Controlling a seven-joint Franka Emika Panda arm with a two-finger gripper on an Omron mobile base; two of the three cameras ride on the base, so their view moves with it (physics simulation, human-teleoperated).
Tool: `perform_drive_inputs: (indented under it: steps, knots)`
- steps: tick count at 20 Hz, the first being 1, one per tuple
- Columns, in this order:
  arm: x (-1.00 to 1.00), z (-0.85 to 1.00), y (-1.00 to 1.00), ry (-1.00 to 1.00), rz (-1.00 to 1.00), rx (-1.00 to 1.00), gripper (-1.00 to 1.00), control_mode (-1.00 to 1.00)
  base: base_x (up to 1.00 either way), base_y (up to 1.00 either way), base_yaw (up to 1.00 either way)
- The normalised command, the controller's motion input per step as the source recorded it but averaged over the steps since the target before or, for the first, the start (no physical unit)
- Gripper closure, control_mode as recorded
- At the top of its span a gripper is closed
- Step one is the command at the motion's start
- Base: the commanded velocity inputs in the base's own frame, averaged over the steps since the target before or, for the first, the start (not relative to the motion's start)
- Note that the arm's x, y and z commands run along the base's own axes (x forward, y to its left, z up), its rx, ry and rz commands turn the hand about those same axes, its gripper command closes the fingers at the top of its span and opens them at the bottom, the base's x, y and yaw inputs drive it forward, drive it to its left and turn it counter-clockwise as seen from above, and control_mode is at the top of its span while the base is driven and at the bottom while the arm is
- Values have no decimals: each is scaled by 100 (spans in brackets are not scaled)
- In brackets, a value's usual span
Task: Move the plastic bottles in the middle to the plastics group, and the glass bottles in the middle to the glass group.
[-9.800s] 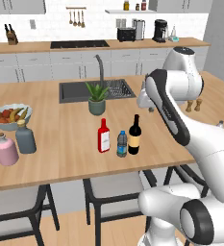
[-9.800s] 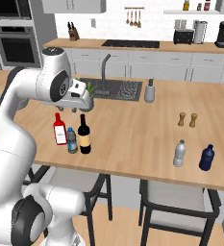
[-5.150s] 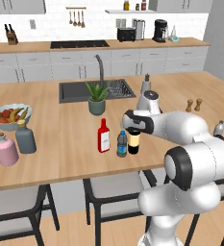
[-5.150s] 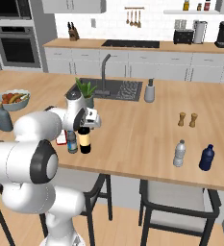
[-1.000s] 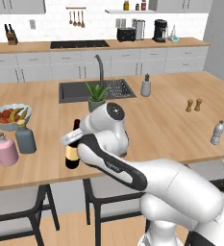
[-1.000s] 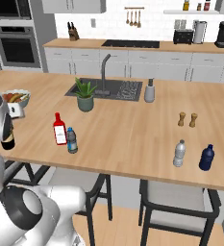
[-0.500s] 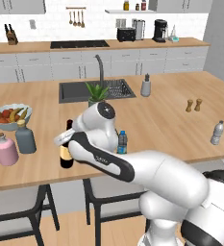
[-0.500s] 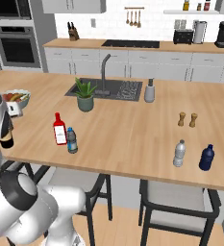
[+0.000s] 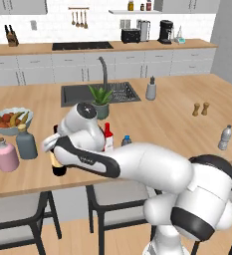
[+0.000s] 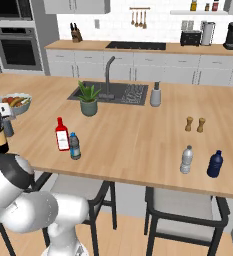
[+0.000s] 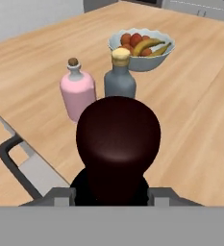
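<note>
Landmark: the fruit bowl [image 9: 10, 119] on the tabletop [image 9: 172, 117] is taken as the reference for all places.

Claw: the claw [image 11: 112, 194] is seen pinched on the wine bottle [image 11: 117, 144], one finger pressed to each side just below the dark red cap. The jaws are set fairly wide, about as wide as the bottle's body.

Wine bottle: it is held upright near the front edge of the tabletop, in front of the fruit bowl and a little to its right. In the left base view its dark base and part [image 9: 58, 167] of its tan label are visible beneath the arm, and its top above the hand. Whether the base is resting on the wood or is just above it cannot be told.

Glass group: the pink bottle [image 9: 6, 155] and the grey-blue bottle [image 9: 26, 143] are stood side by side just in front of the fruit bowl, the pink one nearer the front edge. In the hand view both are seen just beyond the held bottle, apart from it.

Red bottle: the red bottle [image 10: 62, 134] is stood well to the right of the fruit bowl, in front of the potted plant [image 10: 89, 99].

Blue-capped water bottle: the blue-capped water bottle [image 10: 75, 146] is placed just beside the red bottle, on the side away from the bowl.

Plastics group: the pale-capped water bottle [image 10: 187, 160] and the dark blue bottle [image 10: 214, 164] are set far to the right of the fruit bowl, near the front edge.
</note>
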Motion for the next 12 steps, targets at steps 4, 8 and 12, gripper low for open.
perform_drive_inputs:
  steps: [4,8,12]
  knots:
    - [12,-1,31,1,0,-1,100,-100,0,0,0]
    - [8,-18,11,-4,0,0,100,-100,0,0,0]
    - [34,-4,26,-3,1,0,100,-100,0,0,0]
